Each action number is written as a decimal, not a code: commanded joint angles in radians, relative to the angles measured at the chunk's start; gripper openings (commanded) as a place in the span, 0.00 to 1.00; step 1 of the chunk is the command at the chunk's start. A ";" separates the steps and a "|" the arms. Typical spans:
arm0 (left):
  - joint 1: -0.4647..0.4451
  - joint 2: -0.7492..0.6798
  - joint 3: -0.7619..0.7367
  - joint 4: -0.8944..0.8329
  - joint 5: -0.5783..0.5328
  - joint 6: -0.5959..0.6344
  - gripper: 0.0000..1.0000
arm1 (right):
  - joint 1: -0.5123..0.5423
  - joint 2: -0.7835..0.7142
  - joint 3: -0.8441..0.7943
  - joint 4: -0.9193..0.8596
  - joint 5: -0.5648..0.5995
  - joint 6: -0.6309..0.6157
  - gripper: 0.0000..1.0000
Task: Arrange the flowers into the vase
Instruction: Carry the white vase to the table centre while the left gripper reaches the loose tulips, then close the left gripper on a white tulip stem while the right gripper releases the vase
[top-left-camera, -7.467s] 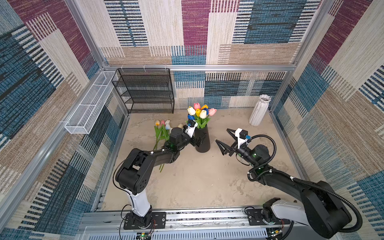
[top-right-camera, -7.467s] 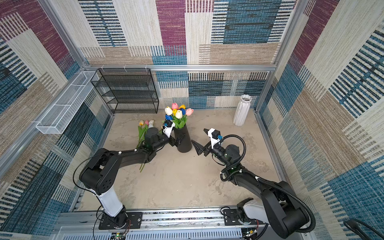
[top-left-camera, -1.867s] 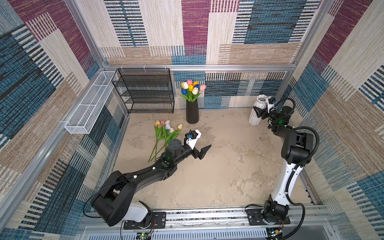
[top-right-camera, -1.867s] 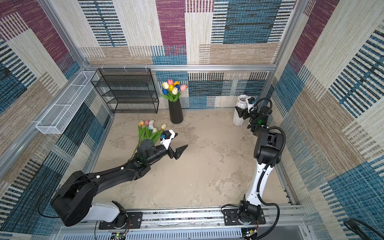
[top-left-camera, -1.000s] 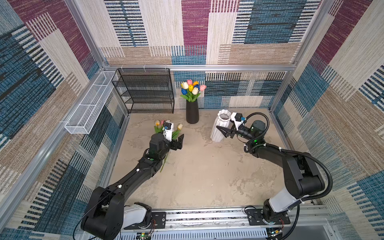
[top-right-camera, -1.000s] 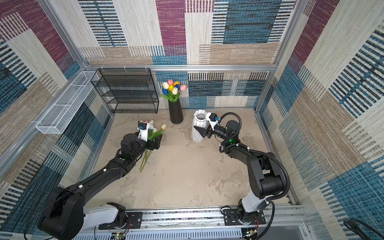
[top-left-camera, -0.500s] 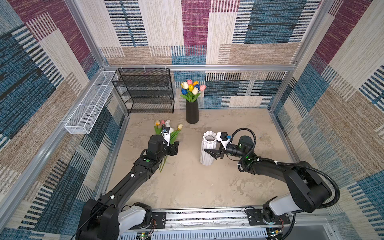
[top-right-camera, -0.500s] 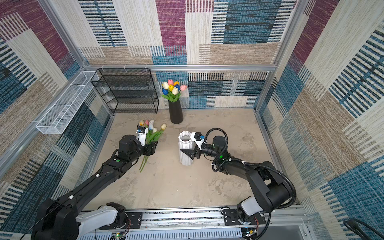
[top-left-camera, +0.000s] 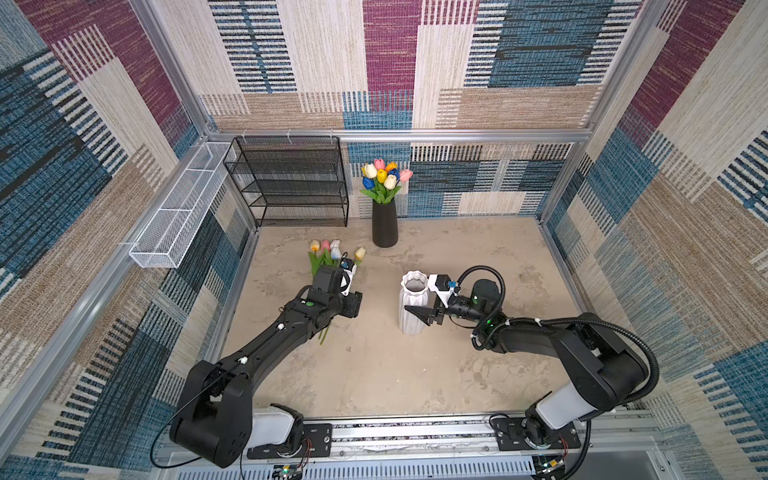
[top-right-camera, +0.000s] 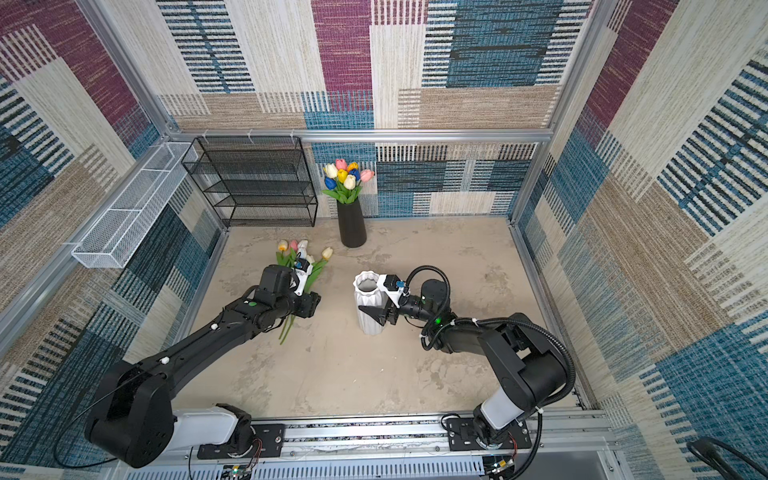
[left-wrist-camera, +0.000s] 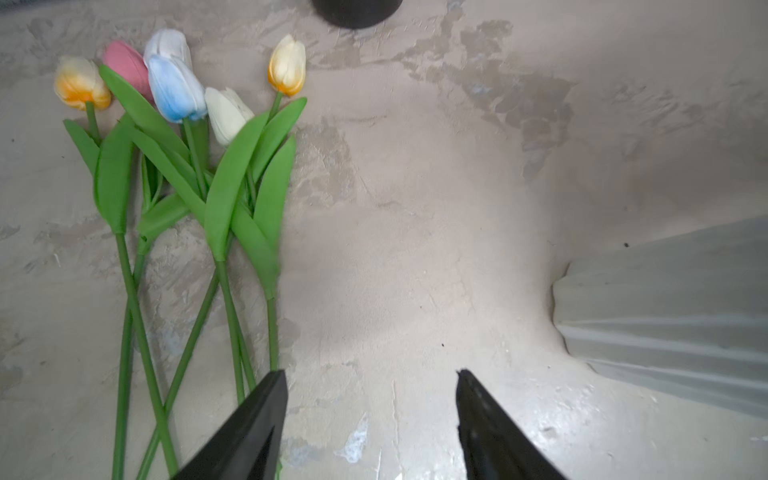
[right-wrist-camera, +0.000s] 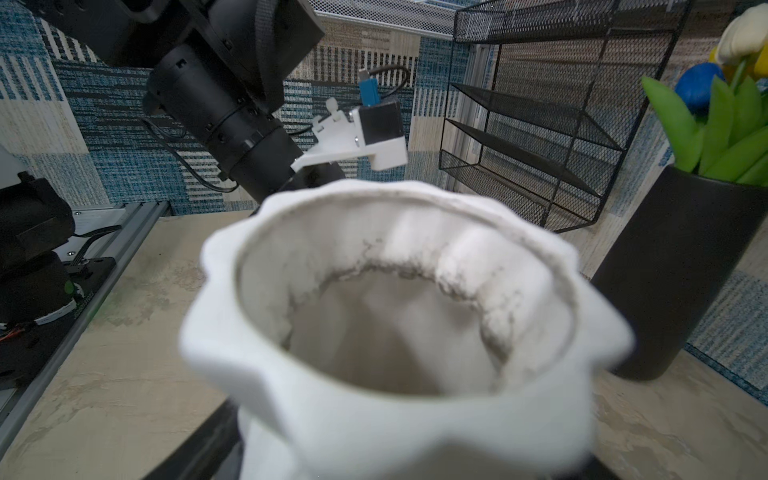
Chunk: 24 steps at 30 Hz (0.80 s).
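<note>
Left hand (left-wrist-camera: 370, 374) low, jaws apart; right hand (top-left-camera: 416, 309) clasping vase (top-left-camera: 409, 324)

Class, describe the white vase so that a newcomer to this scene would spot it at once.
Start with the sandy floor. Forward of the black vase by the back wall, the white vase stands mid-floor. Unlike that smooth neighbour full of tulips, it is pale, fluted and empty.

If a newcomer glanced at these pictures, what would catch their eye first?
The bright tulips in the black vase by the back wall stand out first. Next come the loose tulips lying on the left of the table, and the empty white vase at its middle.
</note>
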<state>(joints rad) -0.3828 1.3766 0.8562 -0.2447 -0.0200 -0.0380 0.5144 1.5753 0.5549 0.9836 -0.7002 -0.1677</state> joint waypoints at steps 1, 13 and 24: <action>0.002 0.060 0.065 -0.108 -0.064 -0.020 0.63 | 0.004 -0.011 -0.010 0.098 0.011 -0.012 0.54; 0.047 0.348 0.284 -0.344 -0.111 -0.028 0.44 | 0.006 -0.070 -0.038 0.123 0.022 0.002 0.89; 0.077 0.517 0.387 -0.386 -0.149 -0.019 0.37 | 0.005 -0.162 -0.084 0.143 0.045 -0.004 0.92</action>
<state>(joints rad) -0.3141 1.8713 1.2266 -0.6029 -0.1509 -0.0513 0.5175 1.4391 0.4789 1.0676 -0.6697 -0.1726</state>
